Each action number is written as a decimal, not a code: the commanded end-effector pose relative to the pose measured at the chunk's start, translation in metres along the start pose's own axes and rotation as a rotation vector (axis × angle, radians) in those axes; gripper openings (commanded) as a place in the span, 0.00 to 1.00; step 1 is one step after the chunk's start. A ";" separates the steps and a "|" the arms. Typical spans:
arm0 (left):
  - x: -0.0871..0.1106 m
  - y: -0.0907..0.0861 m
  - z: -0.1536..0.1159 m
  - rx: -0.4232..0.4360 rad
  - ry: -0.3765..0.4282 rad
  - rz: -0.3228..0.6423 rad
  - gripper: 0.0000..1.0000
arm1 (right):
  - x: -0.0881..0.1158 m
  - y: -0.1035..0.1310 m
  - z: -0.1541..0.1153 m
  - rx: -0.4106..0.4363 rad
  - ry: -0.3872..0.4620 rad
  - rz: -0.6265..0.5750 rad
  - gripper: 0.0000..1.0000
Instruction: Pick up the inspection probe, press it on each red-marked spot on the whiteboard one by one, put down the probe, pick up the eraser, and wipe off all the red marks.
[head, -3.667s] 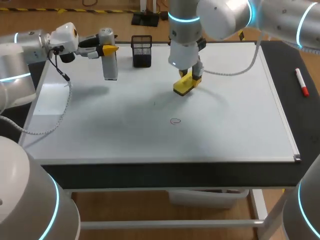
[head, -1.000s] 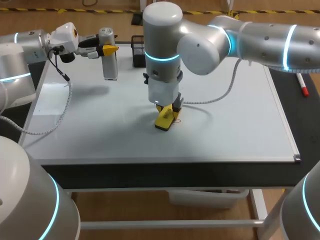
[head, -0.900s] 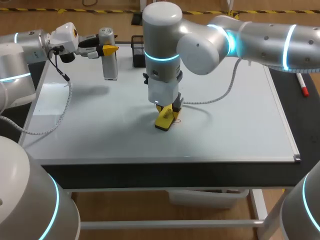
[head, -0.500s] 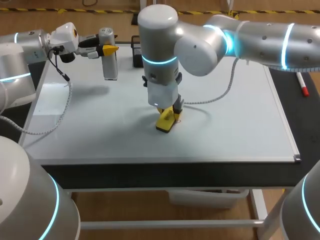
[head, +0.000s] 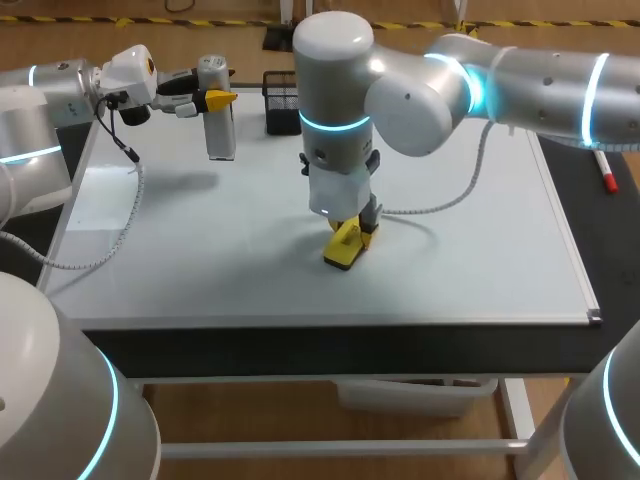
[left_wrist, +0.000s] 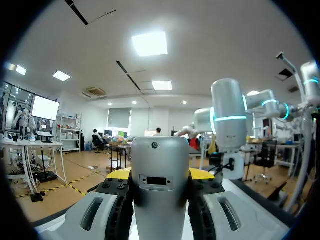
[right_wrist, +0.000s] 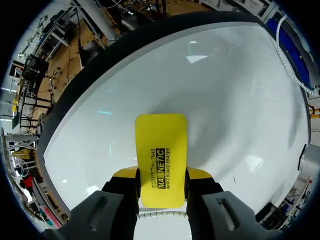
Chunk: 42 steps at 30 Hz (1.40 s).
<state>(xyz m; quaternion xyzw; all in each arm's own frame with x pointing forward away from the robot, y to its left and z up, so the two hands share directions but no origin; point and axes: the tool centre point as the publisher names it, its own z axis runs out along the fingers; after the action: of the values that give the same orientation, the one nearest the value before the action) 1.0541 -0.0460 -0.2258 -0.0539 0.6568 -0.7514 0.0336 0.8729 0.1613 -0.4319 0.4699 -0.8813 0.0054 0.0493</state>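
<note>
The grey inspection probe (head: 220, 128) hangs upright above the whiteboard's (head: 180, 250) far left corner, with my left gripper (head: 214, 98) shut on its top. In the left wrist view the probe (left_wrist: 160, 195) fills the gap between the yellow fingertips (left_wrist: 120, 173). My right gripper (head: 352, 228) is shut on the yellow eraser (head: 344, 246), which is pressed flat on the middle of the board. In the right wrist view the eraser (right_wrist: 161, 150) sticks out ahead of the right gripper (right_wrist: 161, 175) on bare white board. No red mark shows anywhere.
A black mesh basket (head: 283, 100) stands at the board's far edge, right of the probe. A red marker (head: 603, 165) lies on the dark table strip beyond the board's right edge. My right arm's big elbow hangs over the board's middle.
My right gripper has slid the eraser a little to the right over the spot where a red circle peeked out beside it; the circle no longer shows. The left arm has kept still.
</note>
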 end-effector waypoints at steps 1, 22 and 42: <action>0.000 -0.001 0.000 0.000 0.000 0.001 0.00 | 0.012 -0.004 0.015 -0.001 -0.006 0.006 0.00; 0.000 -0.001 0.000 0.000 0.000 0.001 0.00 | 0.018 -0.012 -0.029 0.056 -0.041 0.019 0.00; 0.000 -0.001 0.000 0.000 0.000 0.001 0.00 | -0.014 -0.028 -0.070 0.118 -0.055 -0.032 0.00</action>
<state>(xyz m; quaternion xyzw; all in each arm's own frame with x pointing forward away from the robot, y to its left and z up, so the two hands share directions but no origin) 1.0541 -0.0460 -0.2258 -0.0539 0.6568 -0.7514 0.0336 0.9059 0.1556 -0.3648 0.4845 -0.8739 0.0395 -0.0078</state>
